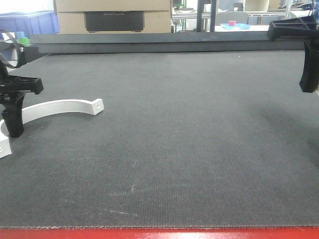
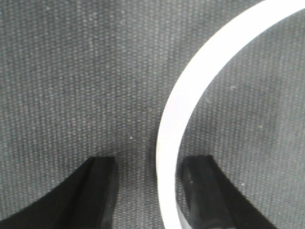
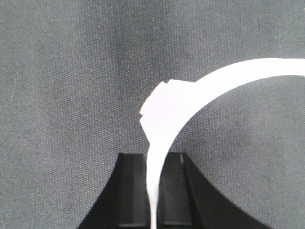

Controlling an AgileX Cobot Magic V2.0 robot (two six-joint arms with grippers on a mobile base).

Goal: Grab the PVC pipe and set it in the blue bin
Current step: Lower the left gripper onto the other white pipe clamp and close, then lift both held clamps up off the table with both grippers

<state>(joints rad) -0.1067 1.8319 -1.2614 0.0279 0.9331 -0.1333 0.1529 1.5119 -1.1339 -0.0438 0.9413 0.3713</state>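
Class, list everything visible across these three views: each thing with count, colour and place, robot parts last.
curved PVC pipe piece: two, white; one on the mat at left, straddled by the left gripper; one clamped in the right gripper.
mat: one, dark grey, covers the table.
bin: one, blue, far left behind the table.
cardboard box: one, tan, behind the table, centre.
block: one, pink, far background.
left gripper: one, black, open, left edge.
right gripper: one, black, shut, upper right.
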